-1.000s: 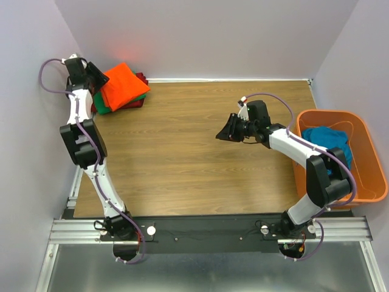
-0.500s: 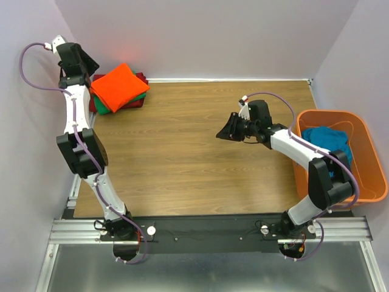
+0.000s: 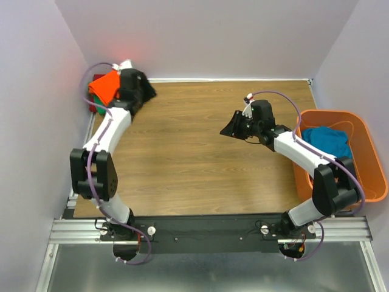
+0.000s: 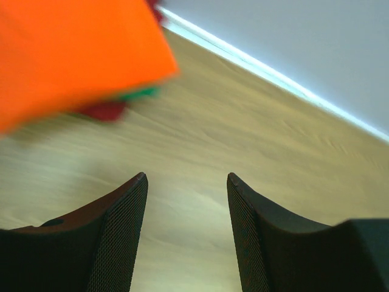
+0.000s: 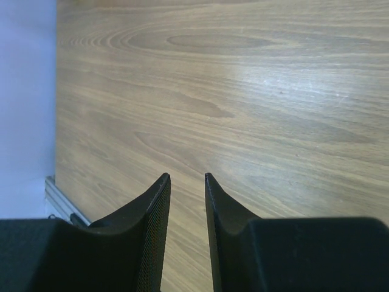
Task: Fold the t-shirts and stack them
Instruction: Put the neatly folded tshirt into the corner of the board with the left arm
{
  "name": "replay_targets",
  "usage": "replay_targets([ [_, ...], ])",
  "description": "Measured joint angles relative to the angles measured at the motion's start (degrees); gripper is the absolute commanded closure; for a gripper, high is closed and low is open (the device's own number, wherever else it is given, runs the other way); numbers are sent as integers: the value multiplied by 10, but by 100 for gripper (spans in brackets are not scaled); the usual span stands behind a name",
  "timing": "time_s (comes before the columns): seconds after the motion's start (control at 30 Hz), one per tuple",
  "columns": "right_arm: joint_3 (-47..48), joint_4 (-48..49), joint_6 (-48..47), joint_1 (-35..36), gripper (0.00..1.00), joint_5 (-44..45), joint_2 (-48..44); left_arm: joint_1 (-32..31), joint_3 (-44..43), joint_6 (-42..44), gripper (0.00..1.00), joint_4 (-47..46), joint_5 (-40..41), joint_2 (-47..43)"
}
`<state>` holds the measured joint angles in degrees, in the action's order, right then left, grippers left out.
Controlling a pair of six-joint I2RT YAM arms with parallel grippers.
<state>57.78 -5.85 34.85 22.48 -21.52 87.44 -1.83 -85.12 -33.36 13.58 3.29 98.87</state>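
Note:
Three folded t-shirts are stacked in the far left corner: bright orange (image 3: 104,85) on top, green (image 3: 95,98) and dark red (image 3: 92,108) under it. In the left wrist view the orange tee (image 4: 73,55) fills the upper left, with green (image 4: 138,93) and dark red (image 4: 104,111) edges below it. My left gripper (image 3: 144,92) (image 4: 187,177) is open and empty, just right of the stack above bare table. The teal blue tee (image 3: 328,141) lies crumpled in the basket. My right gripper (image 3: 230,129) (image 5: 186,176) is open by a narrow gap, empty, over mid-table.
A rigid orange plastic basket (image 3: 364,152) stands at the right table edge. The wooden table (image 3: 182,158) is walled at the back and left. A metal rail (image 3: 206,228) runs along the near edge by the arm bases.
My left arm has swung from the left wall side of the stack across it to its right side. My right gripper has shifted slightly right and farther back.

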Motion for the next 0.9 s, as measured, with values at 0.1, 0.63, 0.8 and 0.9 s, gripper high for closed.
replay_targets([
  [0.1, -5, -1, 0, 0, 62, 17, -12, -94, 78, -10, 38, -30, 4, -62],
  [0.63, -92, -2, -15, 0, 59, 160, -179, -322, 316, 0, 38, -134, 38, -257],
  [0.8, -124, -3, -15, 0, 60, 192, -195, -322, 321, 9, 38, -147, 38, -266],
  [0.9, -132, -7, -14, 0, 60, 205, -195, -322, 322, 11, 38, -148, 38, -266],
])
